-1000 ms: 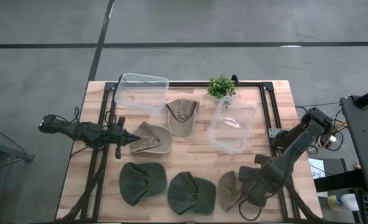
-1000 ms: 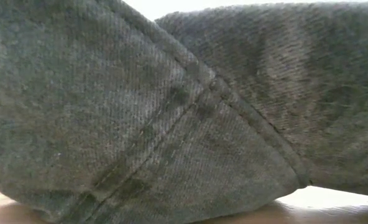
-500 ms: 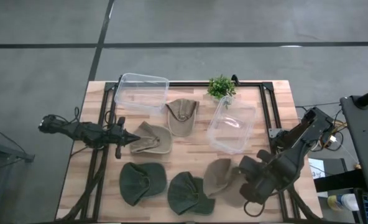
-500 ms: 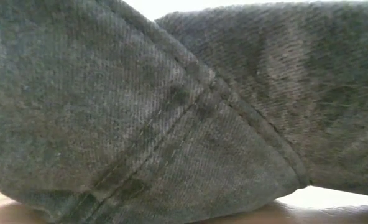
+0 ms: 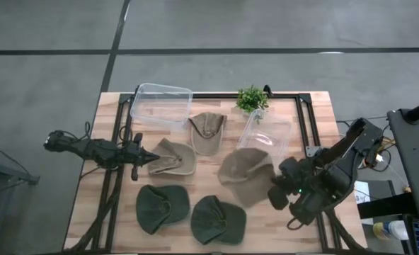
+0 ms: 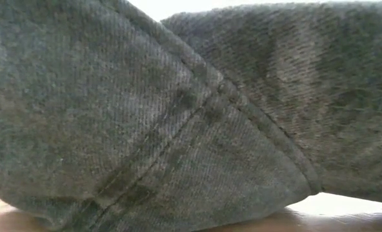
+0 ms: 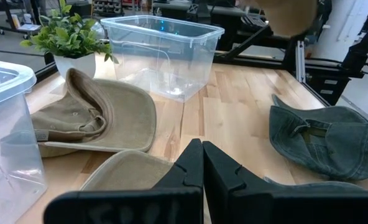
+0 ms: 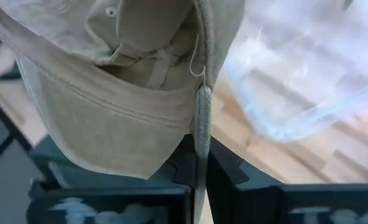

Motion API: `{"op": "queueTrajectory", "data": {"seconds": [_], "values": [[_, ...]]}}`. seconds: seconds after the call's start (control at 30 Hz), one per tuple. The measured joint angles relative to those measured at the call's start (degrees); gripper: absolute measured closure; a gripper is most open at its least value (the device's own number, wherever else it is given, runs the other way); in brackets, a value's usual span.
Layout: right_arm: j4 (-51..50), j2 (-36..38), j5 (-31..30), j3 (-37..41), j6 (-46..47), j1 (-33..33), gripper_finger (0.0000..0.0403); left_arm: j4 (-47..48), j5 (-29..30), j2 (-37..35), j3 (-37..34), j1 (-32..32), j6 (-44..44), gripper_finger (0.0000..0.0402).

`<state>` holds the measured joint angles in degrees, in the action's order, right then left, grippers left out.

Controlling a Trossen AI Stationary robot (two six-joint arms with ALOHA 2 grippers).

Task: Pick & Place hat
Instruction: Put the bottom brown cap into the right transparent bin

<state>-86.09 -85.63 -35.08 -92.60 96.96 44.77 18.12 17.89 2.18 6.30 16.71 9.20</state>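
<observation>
My right gripper (image 5: 273, 186) is shut on a tan hat (image 5: 246, 176) and holds it above the table, just near of the right clear box (image 5: 266, 138). In the right wrist view the hat (image 8: 122, 93) shows its inside, with that box (image 8: 308, 81) behind it. My left gripper (image 5: 151, 157) waits shut at the left side, its fingers (image 7: 202, 158) at the crown of a second tan hat (image 7: 125, 171); I cannot tell whether they touch. A third tan hat (image 5: 208, 132) lies between the boxes. Two green hats (image 5: 160, 207) (image 5: 216, 218) lie near the table's near edge. My right gripper pinches the tan hat's rim edge (image 8: 201, 121) between its two fingers, the edge standing end-on in the gap. The hat is lifted clear of the table and spreads out beyond the fingers toward the table's left.
A second clear box (image 5: 161, 105) stands at the far left and a small potted plant (image 5: 252, 99) at the far edge. Dark rails (image 5: 305, 134) run along the table's sides. The low view is filled by green hat cloth (image 6: 178, 116).
My right gripper has risen from the near right corner and moved toward the far edge and the right clear box, still shut on the tan hat. The hat has left the table, been carried along and spread out wider.
</observation>
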Motion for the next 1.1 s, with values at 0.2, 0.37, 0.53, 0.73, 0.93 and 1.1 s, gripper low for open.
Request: {"op": "queueTrajectory", "data": {"seconds": [0.2, 0.37, 0.53, 0.73, 0.93, 1.1], "values": [[-4.13, 3.54, -13.01, 0.04, 5.75, -0.17, 0.0390, -0.01, 0.00, -0.01, 0.00, 0.00, 0.00, 0.0401], [-3.95, 5.92, -23.57, 0.37, 7.94, -2.05, 0.0390, -0.01, 0.00, 0.00, 0.01, 0.00, 0.01, 0.0401], [-3.92, 6.61, -28.24, 0.62, 7.66, -7.00, 0.0390, -0.02, 0.00, 0.01, 0.01, 0.00, 0.00, 0.0401], [-3.93, 6.50, -24.88, 0.78, 8.32, -15.28, 0.0390, -0.01, 0.00, 0.01, 0.01, -0.02, 0.01, 0.0401], [-3.98, 6.44, -12.05, 0.92, 8.18, -22.88, 0.0390, -0.01, 0.00, 0.01, 0.00, 0.00, 0.00, 0.0401], [-3.95, 6.40, -10.50, 0.92, 11.25, -27.13, 0.0390, -0.01, 0.00, 0.01, 0.00, 0.00, 0.01, 0.0401]]}}
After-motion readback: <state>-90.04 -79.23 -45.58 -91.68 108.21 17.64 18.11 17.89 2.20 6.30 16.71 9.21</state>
